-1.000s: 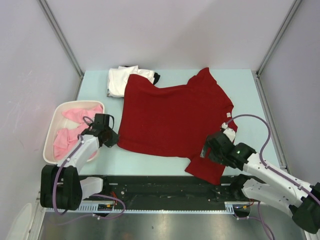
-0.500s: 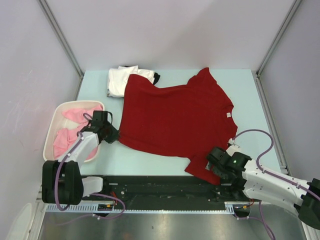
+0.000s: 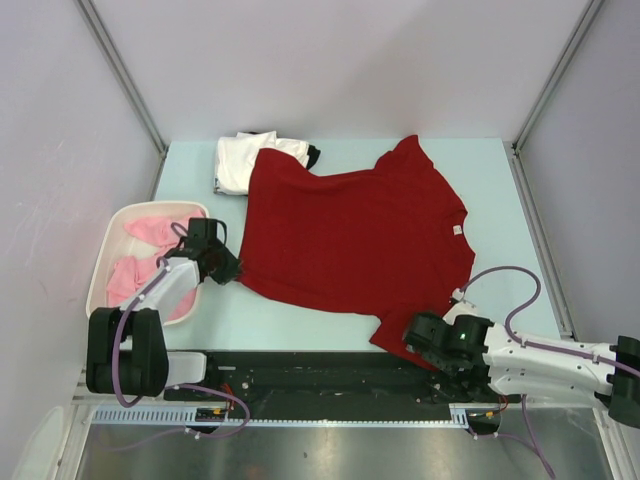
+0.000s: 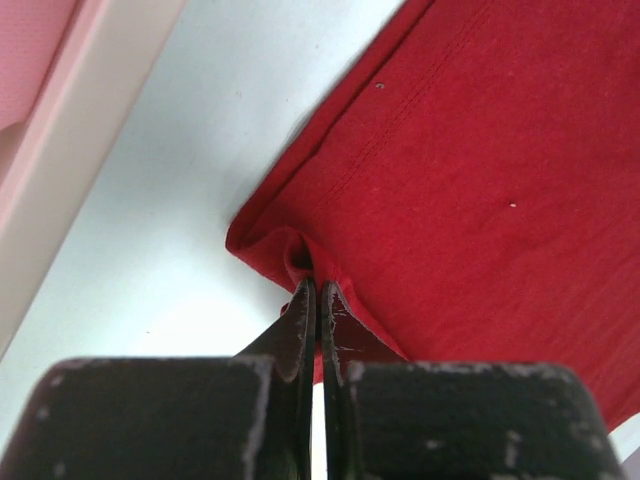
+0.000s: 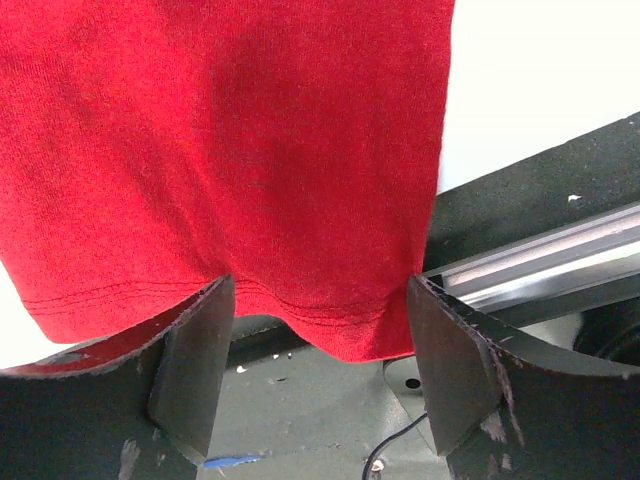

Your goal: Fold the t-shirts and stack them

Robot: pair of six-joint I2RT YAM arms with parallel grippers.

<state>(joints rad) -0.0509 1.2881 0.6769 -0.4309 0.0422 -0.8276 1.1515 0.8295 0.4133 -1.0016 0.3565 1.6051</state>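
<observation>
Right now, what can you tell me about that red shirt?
The dark red short-sleeved t-shirt, seemingly soft cotton, lies spread flat on the pale green table, its collar with a white label toward the right. Its far left corner overlaps a folded white shirt. The left tool is shut on its near left hem corner; its near sleeve overhangs the table edge between the fingers of the open right tool.

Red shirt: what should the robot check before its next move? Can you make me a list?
1. Left gripper pinching the red shirt corner: ok.
2. Right gripper shut on the sleeve: not ok, it is open at the hem.
3. Whole shirt on the table: not ok, the sleeve hangs over the near edge.
4. Red shirt off the white shirt: not ok, it overlaps.
5. Pinch is firm enough: cannot tell.
</observation>
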